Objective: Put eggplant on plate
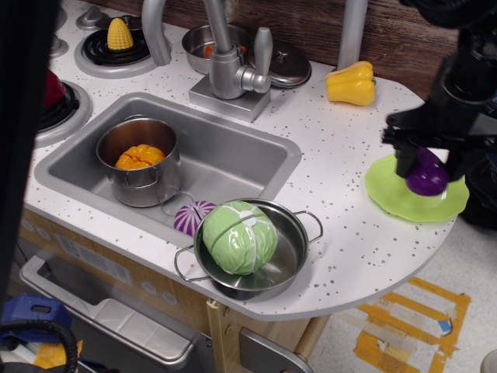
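Note:
The glossy purple eggplant [426,176] is held between the black fingers of my gripper [429,165], just above the lime-green plate [396,196] at the counter's right end. Whether the eggplant touches the plate I cannot tell. The gripper is shut on the eggplant and the arm comes down from the top right. The eggplant's stem cap is hidden by the fingers.
A steel pan [299,247] with a green cabbage [239,237] sits at the front edge, with a striped purple vegetable [192,216] beside it. The sink [233,159] holds a pot with an orange item. A yellow pepper [351,83] lies behind. The counter edge is right of the plate.

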You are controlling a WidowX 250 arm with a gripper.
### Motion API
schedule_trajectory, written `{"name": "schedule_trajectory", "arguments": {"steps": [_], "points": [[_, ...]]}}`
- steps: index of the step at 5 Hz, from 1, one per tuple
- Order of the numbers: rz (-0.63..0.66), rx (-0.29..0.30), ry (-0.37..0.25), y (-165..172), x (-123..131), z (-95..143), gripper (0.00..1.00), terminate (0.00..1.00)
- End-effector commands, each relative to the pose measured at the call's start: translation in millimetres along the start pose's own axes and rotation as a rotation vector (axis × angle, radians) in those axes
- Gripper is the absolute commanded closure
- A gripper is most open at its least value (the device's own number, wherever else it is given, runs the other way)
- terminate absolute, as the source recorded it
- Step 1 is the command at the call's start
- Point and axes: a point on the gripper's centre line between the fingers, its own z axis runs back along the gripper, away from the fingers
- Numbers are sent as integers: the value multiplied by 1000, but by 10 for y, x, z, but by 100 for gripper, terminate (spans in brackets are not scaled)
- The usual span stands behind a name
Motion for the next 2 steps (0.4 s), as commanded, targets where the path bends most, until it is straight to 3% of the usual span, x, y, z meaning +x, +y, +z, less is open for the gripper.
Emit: {"name": "schedule_trajectory", "arguments": {"steps": [1, 2], "points": [[-41, -91, -51, -66, 115, 80, 0, 0], [-41, -91, -51, -66, 115, 80, 0, 100]]}}
